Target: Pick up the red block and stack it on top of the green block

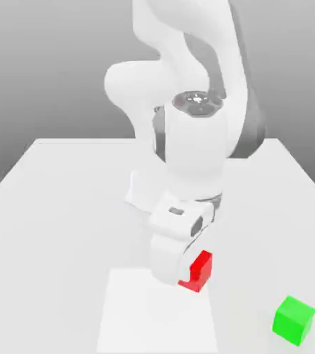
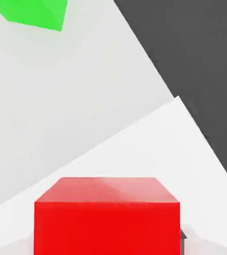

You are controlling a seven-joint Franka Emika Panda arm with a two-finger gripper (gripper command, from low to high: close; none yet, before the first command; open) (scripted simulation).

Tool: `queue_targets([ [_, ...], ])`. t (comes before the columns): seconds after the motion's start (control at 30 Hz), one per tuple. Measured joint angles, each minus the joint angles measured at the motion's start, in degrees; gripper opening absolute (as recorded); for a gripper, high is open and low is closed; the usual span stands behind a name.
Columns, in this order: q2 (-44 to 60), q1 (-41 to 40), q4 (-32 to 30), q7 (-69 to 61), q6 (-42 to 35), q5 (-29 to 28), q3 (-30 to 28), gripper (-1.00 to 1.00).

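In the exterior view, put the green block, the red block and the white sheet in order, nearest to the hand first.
1. Red block: right at the hand.
2. White sheet: beneath and in front of the hand.
3. Green block: off toward the exterior view's right.

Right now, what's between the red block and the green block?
Just bare tabletop and a piece of the white patch, between the red block and green block, in the exterior view.
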Motion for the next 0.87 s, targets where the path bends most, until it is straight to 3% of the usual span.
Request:
queue_targets([
  [0.57, 6.12, 9.79, 12.98, 10.4, -7.14, -5.36, 5.64, -1.0],
  [0.73, 13.76, 11.8, 14.6, 13.58, -1.25, -8.92, 4.79, -1.0],
  [0.77, 15.19, 12.12, 14.69, 13.97, 0.07, -9.44, 4.39, 1.0],
  [0.87, 15.19, 12.12, 14.69, 13.97, 0.07, -9.44, 4.39, 1.0],
])
